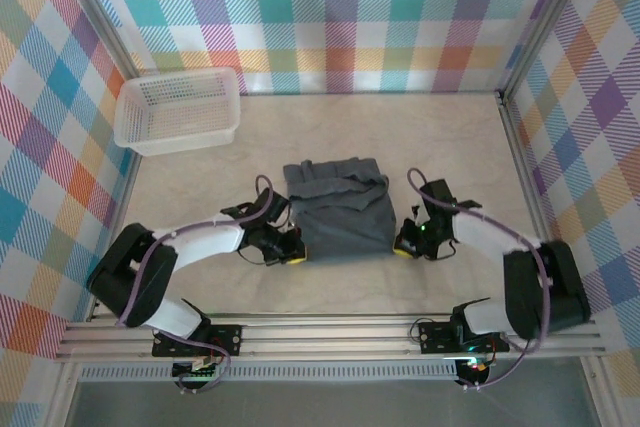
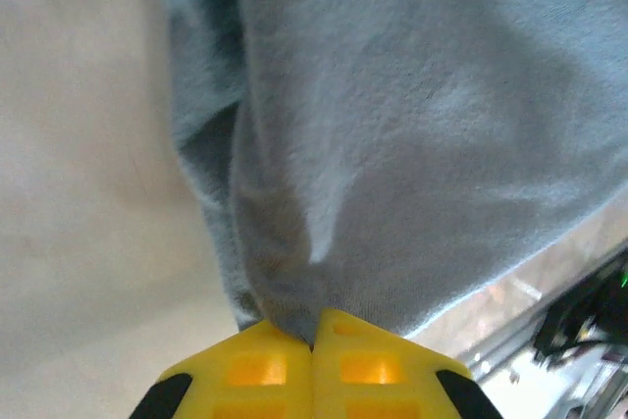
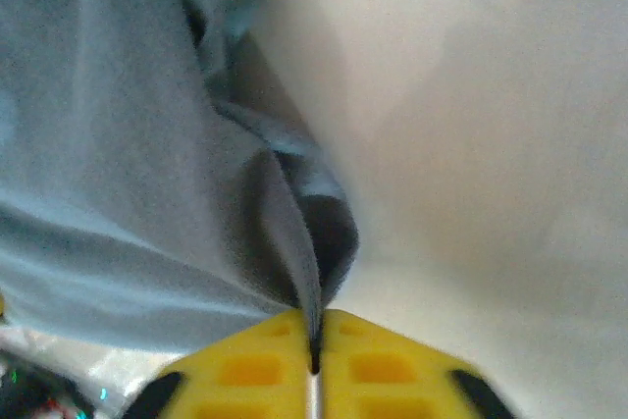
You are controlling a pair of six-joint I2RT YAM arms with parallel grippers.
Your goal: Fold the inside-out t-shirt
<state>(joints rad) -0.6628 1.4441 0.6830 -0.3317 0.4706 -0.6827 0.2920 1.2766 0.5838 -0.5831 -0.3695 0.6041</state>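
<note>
Slate blue-grey and wrinkled, the inside-out t-shirt [image 1: 340, 212] lies partly folded at the middle of the beige counter [image 1: 450, 147], between the two arms. The left gripper [image 2: 314, 326] is pinched closed on its near left corner, the right gripper [image 3: 316, 326] closed on a fold at its near right corner. A white lattice basket [image 1: 130, 132] sits well apart, far left.

The worktop [image 1: 450, 137] is open along its far edge and right side; a white basket [image 1: 178, 110] fills the far left corner, the t-shirt [image 1: 338, 209] the middle.
</note>
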